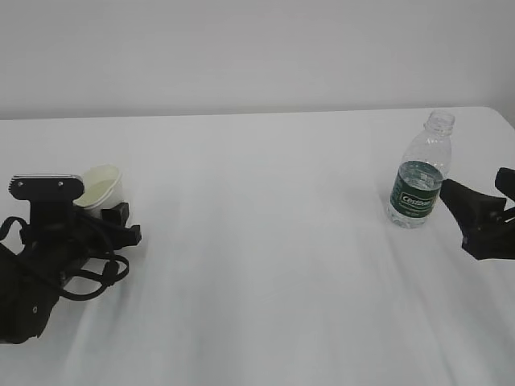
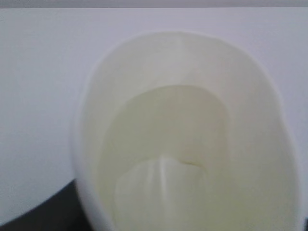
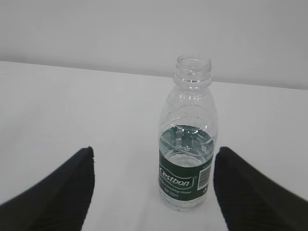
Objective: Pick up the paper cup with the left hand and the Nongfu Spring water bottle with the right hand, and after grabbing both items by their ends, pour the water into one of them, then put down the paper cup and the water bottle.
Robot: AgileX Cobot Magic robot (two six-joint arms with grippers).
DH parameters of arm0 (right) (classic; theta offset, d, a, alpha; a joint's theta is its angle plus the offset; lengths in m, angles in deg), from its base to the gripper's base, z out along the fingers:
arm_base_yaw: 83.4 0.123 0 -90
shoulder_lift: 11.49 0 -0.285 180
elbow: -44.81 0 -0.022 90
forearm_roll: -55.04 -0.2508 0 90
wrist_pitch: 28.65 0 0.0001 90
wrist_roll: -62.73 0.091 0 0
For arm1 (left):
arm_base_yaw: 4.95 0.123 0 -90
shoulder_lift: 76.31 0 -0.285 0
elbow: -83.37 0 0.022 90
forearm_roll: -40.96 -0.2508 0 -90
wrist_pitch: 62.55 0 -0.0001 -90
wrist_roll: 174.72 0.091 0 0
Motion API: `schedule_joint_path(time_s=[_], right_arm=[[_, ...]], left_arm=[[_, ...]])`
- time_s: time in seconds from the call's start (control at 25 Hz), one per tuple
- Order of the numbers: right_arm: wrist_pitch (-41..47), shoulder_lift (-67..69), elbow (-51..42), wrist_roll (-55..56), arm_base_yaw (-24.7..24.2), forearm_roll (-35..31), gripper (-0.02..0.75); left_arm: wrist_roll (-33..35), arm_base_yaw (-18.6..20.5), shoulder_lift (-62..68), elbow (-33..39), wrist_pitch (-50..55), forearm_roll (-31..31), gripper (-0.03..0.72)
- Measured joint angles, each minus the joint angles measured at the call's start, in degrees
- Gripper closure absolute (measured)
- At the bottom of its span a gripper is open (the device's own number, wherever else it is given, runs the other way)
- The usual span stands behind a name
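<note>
The paper cup (image 1: 100, 187) sits at the far left between the jaws of my left gripper (image 1: 109, 211), which is shut on it. In the left wrist view the paper cup (image 2: 183, 144) fills the frame with its pale inside towards the camera. Only a dark bit of one finger (image 2: 33, 216) shows beside it. The C'estbon water bottle (image 1: 418, 174) stands upright and capless at the right. My right gripper (image 1: 473, 185) is open just right of it. In the right wrist view the bottle (image 3: 188, 144) stands a little beyond the open gripper (image 3: 154, 154), nearer the right finger, untouched. Water (image 3: 187, 139) fills its lower half.
The white table (image 1: 265, 241) stretches between the two arms, with its back edge meeting a plain wall. Loose black cables (image 1: 88, 277) hang off the left arm onto the table.
</note>
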Motion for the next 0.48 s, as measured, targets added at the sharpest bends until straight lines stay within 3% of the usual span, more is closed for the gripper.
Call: schedule_joint_path(time_s=[0.32,0.48], right_arm=[[0.0,0.0,0.0,0.0,0.0,0.0,0.151],[0.0,0.0,0.0,0.0,0.0,0.0,0.151]], left_arm=[[0.0,0.0,0.82,0.01,0.0,-0.11,0.283],[0.0,0.0,0.82,0.01,0.0,-1.14,0.232]])
